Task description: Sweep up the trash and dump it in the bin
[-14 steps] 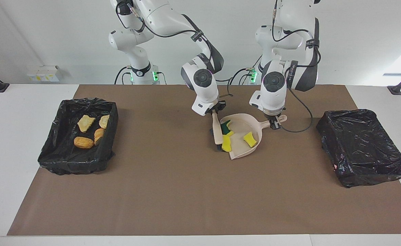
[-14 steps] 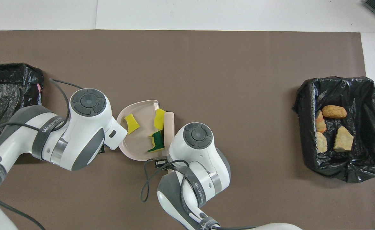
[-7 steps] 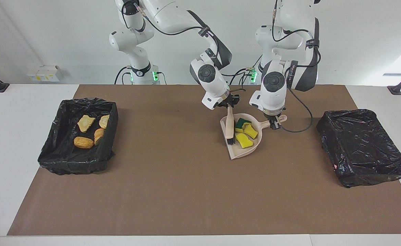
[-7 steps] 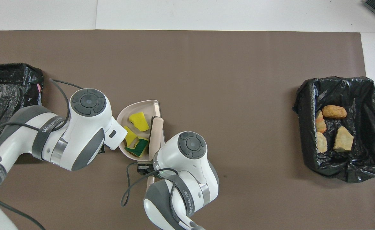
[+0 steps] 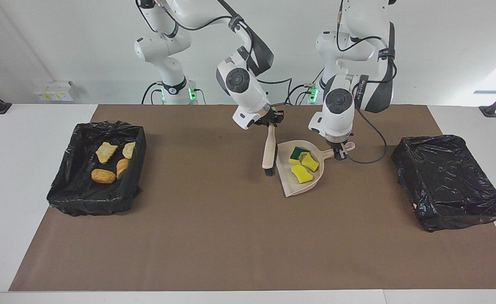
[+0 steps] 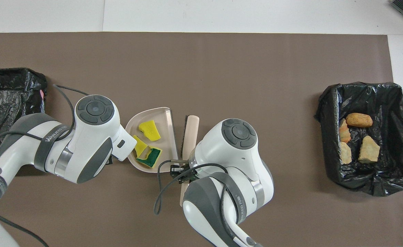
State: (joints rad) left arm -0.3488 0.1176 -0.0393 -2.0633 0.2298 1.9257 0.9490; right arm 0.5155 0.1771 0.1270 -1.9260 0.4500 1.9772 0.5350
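Legible text, as we find it:

1. Grey strap on the left arm [image 6: 52,135], lower left of the overhead view: white lettering, which we read only roughly as "WANJEED".
2. Grey strap on the right arm [image 6: 239,206], bottom centre of the overhead view: similar white lettering, too foreshortened for us to read.

We find no other readable labels, numbers or signs.

Three yellow sponge scraps [image 5: 302,164] lie in the dustpan [image 5: 292,189]; four tan chunks [image 5: 112,162] in the bin [image 5: 88,202].

Three sponge pieces [image 5: 302,162], four bread chunks [image 5: 112,162], two bins [image 5: 138,143], one dustpan [image 5: 292,190], one brush [image 5: 269,150].
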